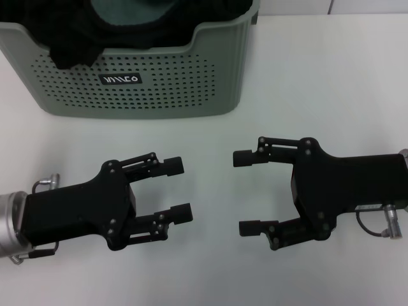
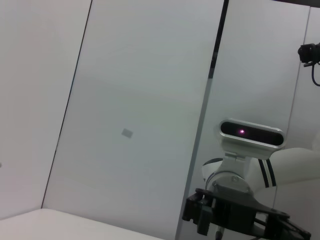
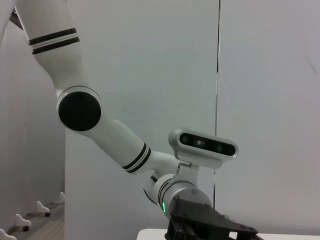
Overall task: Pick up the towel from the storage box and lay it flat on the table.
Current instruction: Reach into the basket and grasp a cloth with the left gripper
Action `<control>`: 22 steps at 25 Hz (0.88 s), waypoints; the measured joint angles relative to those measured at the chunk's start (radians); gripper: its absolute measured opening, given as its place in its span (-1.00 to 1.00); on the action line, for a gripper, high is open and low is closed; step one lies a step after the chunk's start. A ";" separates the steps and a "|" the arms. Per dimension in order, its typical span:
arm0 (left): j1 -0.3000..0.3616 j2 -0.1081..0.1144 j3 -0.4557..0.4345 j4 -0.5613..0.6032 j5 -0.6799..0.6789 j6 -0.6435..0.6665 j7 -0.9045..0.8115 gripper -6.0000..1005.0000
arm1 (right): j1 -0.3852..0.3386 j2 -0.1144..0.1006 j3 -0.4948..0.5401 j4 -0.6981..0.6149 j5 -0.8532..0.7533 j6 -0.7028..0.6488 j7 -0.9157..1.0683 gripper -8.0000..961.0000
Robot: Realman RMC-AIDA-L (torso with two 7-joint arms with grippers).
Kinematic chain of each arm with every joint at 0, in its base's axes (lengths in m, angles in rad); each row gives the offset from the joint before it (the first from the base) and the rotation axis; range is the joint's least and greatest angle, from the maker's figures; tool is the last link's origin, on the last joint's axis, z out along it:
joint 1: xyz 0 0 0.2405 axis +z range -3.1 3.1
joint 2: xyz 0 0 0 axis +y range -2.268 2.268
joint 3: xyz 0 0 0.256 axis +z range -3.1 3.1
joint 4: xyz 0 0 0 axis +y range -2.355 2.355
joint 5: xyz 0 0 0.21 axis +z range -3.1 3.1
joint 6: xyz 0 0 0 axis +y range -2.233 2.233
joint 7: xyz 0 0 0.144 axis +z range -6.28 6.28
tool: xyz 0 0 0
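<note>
The storage box (image 1: 191,83) stands at the back left of the table (image 1: 319,83), its logo plate facing me. Inside it a grey-teal patch of the towel (image 1: 127,13) shows, ringed by an all-black cloth (image 1: 70,44) that hangs over the dipped front rim. No yellow face or label shows. My left gripper (image 1: 180,189) is open and empty, low over the table in front of the box. My right gripper (image 1: 244,192) is open and empty, facing the left one across a small gap.
The wrist views look sideways at grey wall panels. The left wrist view shows the right arm's wrist camera (image 2: 250,132). The right wrist view shows the left arm (image 3: 80,110) and its wrist camera (image 3: 202,145).
</note>
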 joint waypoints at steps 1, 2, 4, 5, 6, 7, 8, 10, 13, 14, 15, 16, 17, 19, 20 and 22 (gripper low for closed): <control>0.002 0.000 0.000 -0.001 0.000 0.000 0.000 0.45 | 0.000 0.000 -0.002 0.000 -0.001 0.000 0.000 0.75; 0.003 0.000 0.000 0.000 -0.001 0.000 0.000 0.45 | -0.001 -0.001 -0.004 -0.001 -0.001 0.000 0.000 0.75; 0.003 0.000 0.000 0.000 -0.005 0.000 0.000 0.45 | -0.003 -0.002 -0.006 -0.003 -0.001 0.000 0.000 0.75; 0.004 0.000 0.000 0.000 -0.005 0.000 0.000 0.45 | -0.003 -0.002 -0.007 -0.003 -0.001 0.000 -0.001 0.75; 0.004 0.000 0.000 0.000 -0.005 0.000 0.000 0.45 | -0.003 -0.002 -0.007 -0.003 -0.001 0.000 -0.001 0.75; 0.004 0.000 0.000 0.000 -0.005 0.000 0.000 0.45 | -0.002 -0.002 -0.007 -0.003 -0.001 0.000 -0.002 0.75; 0.004 0.000 0.000 0.000 -0.006 0.000 0.000 0.45 | -0.001 -0.002 -0.007 -0.004 -0.001 0.000 -0.002 0.75; 0.004 0.000 0.000 0.000 -0.006 0.000 0.000 0.45 | 0.000 -0.002 -0.007 -0.004 -0.001 -0.001 -0.003 0.75; 0.007 -0.002 -0.032 0.001 -0.028 0.000 0.000 0.46 | -0.001 -0.002 -0.006 -0.004 -0.001 -0.003 -0.004 0.75; 0.011 -0.008 -0.064 0.002 -0.047 0.002 0.000 0.46 | -0.001 -0.003 -0.005 -0.004 -0.001 -0.003 -0.004 0.75; 0.017 -0.015 -0.110 0.004 -0.078 0.003 0.000 0.46 | -0.002 -0.003 -0.003 -0.003 -0.001 -0.004 -0.004 0.75; 0.021 -0.022 -0.141 0.006 -0.101 0.004 0.000 0.46 | -0.003 -0.004 -0.002 -0.002 -0.002 -0.004 -0.005 0.75; 0.026 -0.032 -0.194 0.009 -0.143 0.005 0.001 0.46 | -0.003 -0.004 -0.002 -0.001 -0.004 -0.005 -0.005 0.75; 0.026 -0.049 -0.279 0.012 -0.206 0.004 0.004 0.46 | -0.003 -0.003 -0.002 -0.001 -0.013 -0.006 -0.005 0.75; 0.022 -0.056 -0.315 0.012 -0.231 0.000 0.006 0.46 | -0.003 -0.002 -0.004 -0.001 -0.026 -0.008 -0.005 0.75; -0.003 -0.064 -0.369 0.012 -0.250 -0.023 0.010 0.46 | 0.000 0.001 -0.008 0.000 -0.038 -0.014 -0.005 0.75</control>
